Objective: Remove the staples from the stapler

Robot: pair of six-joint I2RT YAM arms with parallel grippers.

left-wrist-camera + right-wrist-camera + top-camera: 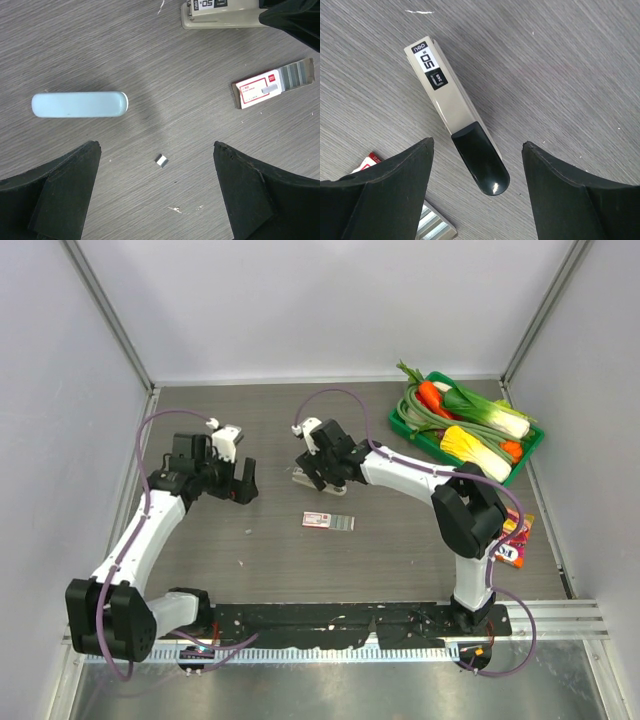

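The stapler, pale blue and oblong, lies flat and closed on the table in the left wrist view, ahead and left of my open, empty left gripper. In the top view I cannot make it out near the left gripper. My right gripper is open and hovers over the black end of a second, beige stapler marked 50, its fingers either side without touching. The beige stapler also shows in the top view under the right gripper. A loose staple piece lies between my left fingers.
A small red-and-white staple box with staples sliding out lies mid-table, and also shows in the left wrist view. A green tray of vegetables stands back right. A colourful packet lies by the right arm. Walls enclose three sides.
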